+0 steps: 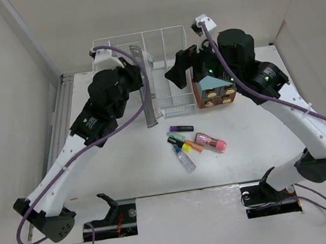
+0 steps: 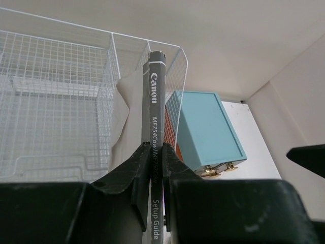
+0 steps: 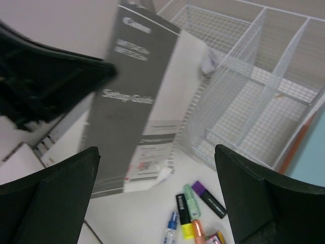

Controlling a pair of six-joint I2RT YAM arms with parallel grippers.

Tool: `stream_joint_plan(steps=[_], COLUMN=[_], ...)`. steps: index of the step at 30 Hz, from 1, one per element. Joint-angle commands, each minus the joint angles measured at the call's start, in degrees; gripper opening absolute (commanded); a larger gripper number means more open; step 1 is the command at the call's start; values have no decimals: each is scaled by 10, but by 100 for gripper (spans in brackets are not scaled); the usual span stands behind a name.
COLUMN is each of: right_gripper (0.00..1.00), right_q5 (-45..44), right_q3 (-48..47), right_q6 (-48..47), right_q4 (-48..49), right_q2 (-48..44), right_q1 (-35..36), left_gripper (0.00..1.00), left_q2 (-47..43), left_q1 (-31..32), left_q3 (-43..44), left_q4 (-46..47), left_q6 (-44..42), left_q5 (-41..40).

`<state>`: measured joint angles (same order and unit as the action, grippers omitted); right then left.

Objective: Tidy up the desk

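Left wrist view: my left claw [image 2: 152,152] is clamped on a grey Canon setup guide [image 2: 155,101], held upright by the wire basket [image 2: 56,91]. My right claw [image 3: 157,152] gapes wide, empty, over the white desk [image 1: 127,169], where markers [image 1: 190,142] lie.

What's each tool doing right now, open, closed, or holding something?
Left tool: closed on the grey booklet.
Right tool: open, holding nothing.

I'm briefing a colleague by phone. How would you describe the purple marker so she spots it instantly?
Find the white wire basket at the back of the desk. Markers lie loose in front of it; the purple marker is the one nearest the basket and the only purple one.
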<state>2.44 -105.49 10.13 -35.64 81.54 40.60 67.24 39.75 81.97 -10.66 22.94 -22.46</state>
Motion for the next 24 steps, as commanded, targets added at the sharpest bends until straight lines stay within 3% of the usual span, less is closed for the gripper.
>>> stream_joint_plan(steps=[1,6,13,18,24], right_gripper=[100,98,96,93,91], right_q5=[42,18,-99,-54,21], right_q3=[-38,-38,-16,-62,-39], right_q6=[46,54,42,66,88], right_q4=[4,4,16,-7,-13], right_q2=[2,14,4,20,24], right_q1=[6,11,32,-25,-30], left_gripper=[0,0,0,0,0], left_q2=[26,75,92,69,62], left_q1=[16,37,47,47,47], left_q3=[75,108,113,79,78], left_q4=[114,126,151,165,165], left_q6=[-15,-37,-37,-47,-47], left_q5=[-33,-57,-45,-28,-44])
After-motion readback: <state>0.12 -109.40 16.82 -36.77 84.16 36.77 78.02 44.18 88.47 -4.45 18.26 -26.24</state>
